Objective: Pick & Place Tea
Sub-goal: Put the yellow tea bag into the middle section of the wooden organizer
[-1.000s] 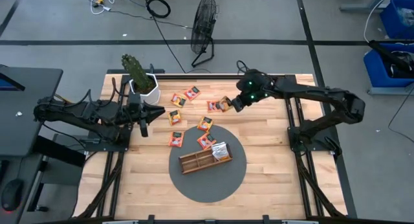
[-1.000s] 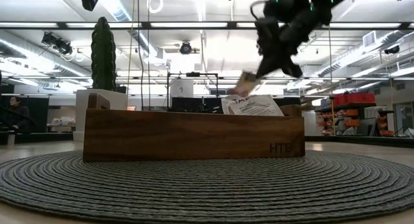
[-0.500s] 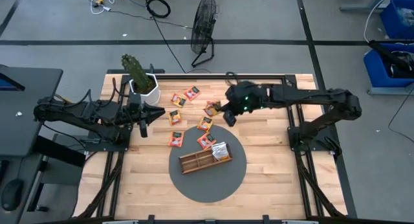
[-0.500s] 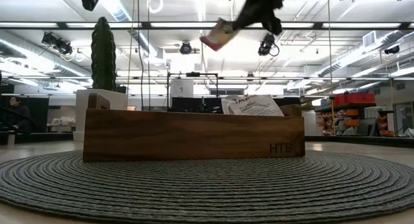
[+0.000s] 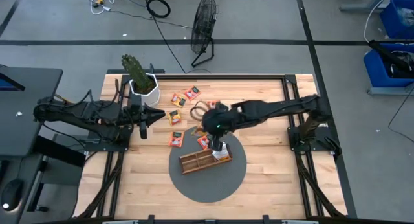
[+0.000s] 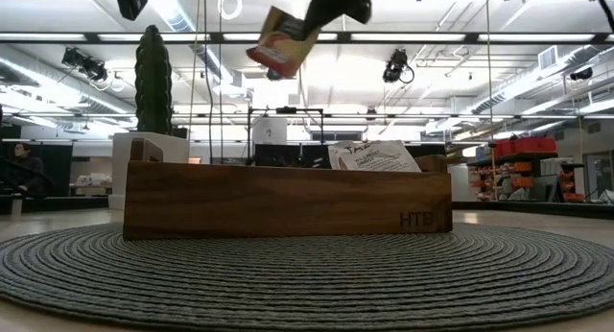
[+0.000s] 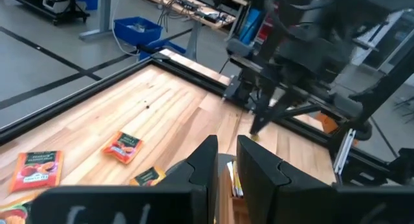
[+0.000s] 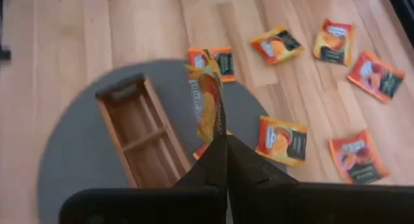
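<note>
Right tool (image 8: pixel 223 136): clamped on an orange-red square paper tea sachet (image 8: pixel 208 104), held aloft.
Below it: brown wooden divided tray (image 8: pixel 139 136).
Left tool (image 7: pixel 225 160): fingers nearly together, empty.

A round grey woven mat (image 5: pixel 194 180) lies near the middle of the pale wooden table (image 5: pixel 272 172), and on it sits a brown wooden divided tray (image 5: pixel 202 160) — low view shows its long side wall (image 6: pixel 288 200) facing the camera. At the table's far left corner stands a green cactus (image 5: pixel 134 68) in a white pot (image 5: pixel 146 87). Beyond the table, on the grey floor — a black fan (image 5: pixel 204 20) and loose cables (image 5: pixel 157 6), with blue bins (image 5: pixel 396 17) off to the right
</note>
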Tool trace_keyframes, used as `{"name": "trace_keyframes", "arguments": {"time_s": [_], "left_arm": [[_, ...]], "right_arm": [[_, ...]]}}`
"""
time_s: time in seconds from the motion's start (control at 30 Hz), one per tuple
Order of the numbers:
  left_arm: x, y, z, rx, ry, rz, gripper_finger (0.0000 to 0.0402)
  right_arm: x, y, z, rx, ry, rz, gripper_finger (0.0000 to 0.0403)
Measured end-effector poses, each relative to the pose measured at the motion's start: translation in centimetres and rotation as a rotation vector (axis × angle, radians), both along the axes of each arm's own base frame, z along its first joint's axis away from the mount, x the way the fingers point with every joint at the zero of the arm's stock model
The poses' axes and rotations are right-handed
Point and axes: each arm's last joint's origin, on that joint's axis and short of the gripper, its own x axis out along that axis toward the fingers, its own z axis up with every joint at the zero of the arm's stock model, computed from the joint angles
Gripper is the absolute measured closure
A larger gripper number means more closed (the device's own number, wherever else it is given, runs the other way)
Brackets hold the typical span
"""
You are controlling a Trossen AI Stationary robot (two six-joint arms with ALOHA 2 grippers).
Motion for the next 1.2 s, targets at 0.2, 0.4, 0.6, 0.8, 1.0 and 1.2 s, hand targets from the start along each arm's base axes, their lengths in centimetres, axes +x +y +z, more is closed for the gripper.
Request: {"name": "trace_keyframes", "arguments": {"time_s": [0.2, 0.4, 0.6, 0.8, 1.0, 1.2], "left_arm": [[0.0, 0.0, -0.1, -0.016, 0.006, 0.003, 0.0342], [0.0, -0.1, -0.2, -0.019, 0.015, -0.013, 0.0342], [0.0, 0.0, -0.3, -0.017, 0.024, -0.013, 0.0342], [0.0, 0.0, -0.3, -0.02, 0.023, -0.012, 0.0342], [0.0, 0.0, -0.3, -0.022, 0.023, -0.012, 0.0342], [0.0, 0.0, -0.3, -0.022, 0.025, -0.012, 0.0342]], "right_arm": [[1.1, 2.0, -1.5, -0.068, 0.108, 0.146, 0.0403], [1.3, 3.5, -3.2, -0.102, 0.193, 0.223, 0.0403], [2.0, 4.7, -5.4, -0.114, 0.251, 0.255, 0.0403], [2.8, 4.8, -7.3, -0.112, 0.304, 0.243, 0.0403], [3.4, 5.0, -9.0, -0.126, 0.344, 0.261, 0.0403], [3.8, 5.1, -9.5, -0.126, 0.333, 0.261, 0.0403]]}}
